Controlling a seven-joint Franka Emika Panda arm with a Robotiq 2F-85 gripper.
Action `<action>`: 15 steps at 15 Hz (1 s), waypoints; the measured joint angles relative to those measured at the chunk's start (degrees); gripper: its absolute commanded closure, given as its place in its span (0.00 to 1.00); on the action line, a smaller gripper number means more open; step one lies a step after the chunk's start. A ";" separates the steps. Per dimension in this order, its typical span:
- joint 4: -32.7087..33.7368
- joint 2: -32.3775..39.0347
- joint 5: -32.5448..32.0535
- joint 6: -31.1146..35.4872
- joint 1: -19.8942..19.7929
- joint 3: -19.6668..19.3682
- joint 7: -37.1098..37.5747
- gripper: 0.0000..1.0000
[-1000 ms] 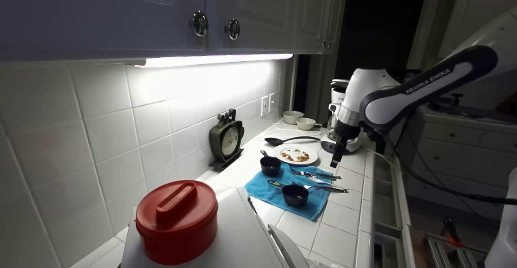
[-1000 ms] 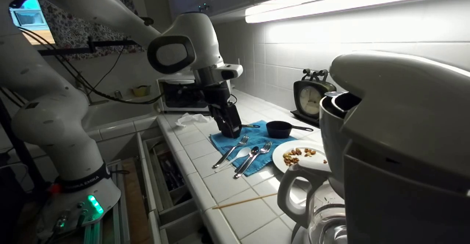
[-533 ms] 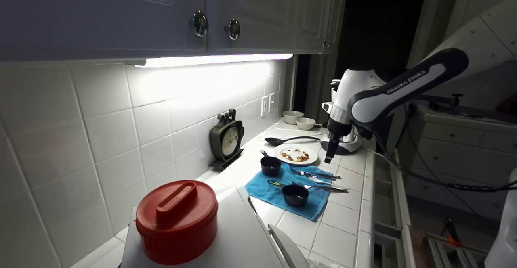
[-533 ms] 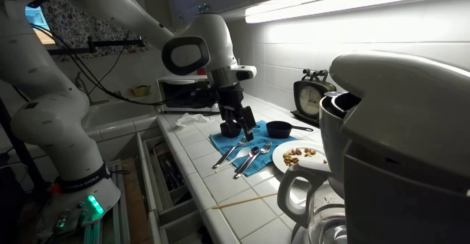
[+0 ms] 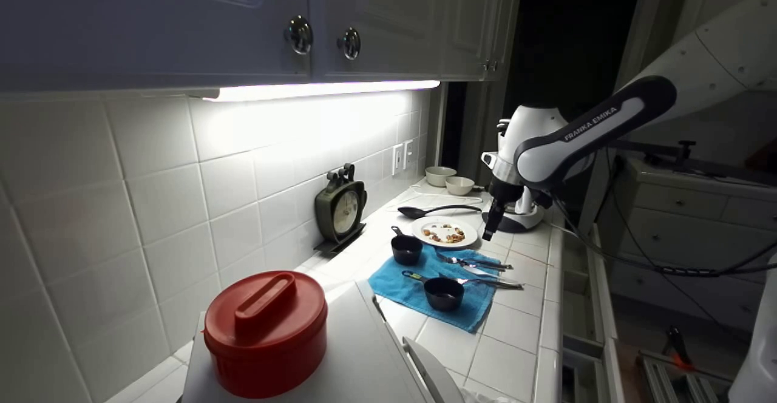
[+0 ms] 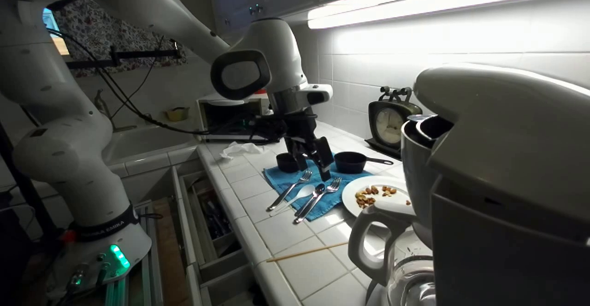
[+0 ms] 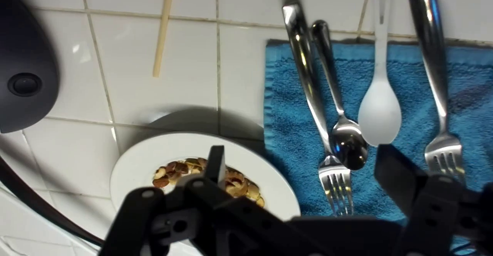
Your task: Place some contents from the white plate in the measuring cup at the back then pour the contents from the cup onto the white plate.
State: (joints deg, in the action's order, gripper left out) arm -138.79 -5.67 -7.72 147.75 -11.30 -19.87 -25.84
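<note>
The round white plate [image 5: 421, 234] lies past the blue towel, holding brownish nut-like bits [image 5: 452, 237]. The plate [image 6: 352, 191] and bits [image 6: 365, 199] also show in the other pictures; in the wrist view the plate [image 7: 133, 161] and bits [image 7: 173, 173] are partly hidden by a finger. The dark measuring cup [image 5: 407, 249] stands upright on the towel beside the plate, handle toward the wall, also here [image 6: 350, 162]; it is not seen in the wrist view. My gripper [image 5: 489, 234] is open and empty, above the cutlery beside the plate [image 6: 314, 171], [image 7: 302, 154].
A larger dark cup [image 5: 444, 294] sits on the blue towel [image 5: 388, 281]. Forks [image 7: 308, 74], a metal spoon [image 7: 348, 144] and a white spoon [image 7: 380, 113] lie beneath the gripper. A chopstick [image 7: 163, 28], coffee maker [image 6: 507, 135], black ladle [image 5: 446, 209] and scale [image 5: 341, 212] are around.
My gripper has moved away from the larger dark cup toward the white plate, and its two fingers now show apart in an exterior view. The plate, cups and cutlery have not moved.
</note>
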 measured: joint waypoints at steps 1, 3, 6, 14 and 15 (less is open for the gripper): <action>1.22 1.74 1.62 0.98 -0.27 -0.41 -2.00 0.00; 4.06 5.45 5.39 1.72 -1.06 -0.61 -4.93 0.00; 8.67 11.21 11.16 1.73 -2.50 0.34 -7.45 0.00; 19.93 22.72 17.87 1.73 -8.64 6.57 -6.45 0.00; 20.87 23.63 17.93 1.73 -9.30 7.15 -5.82 0.00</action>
State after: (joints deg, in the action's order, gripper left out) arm -117.92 17.97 10.21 149.48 -20.60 -12.72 -31.66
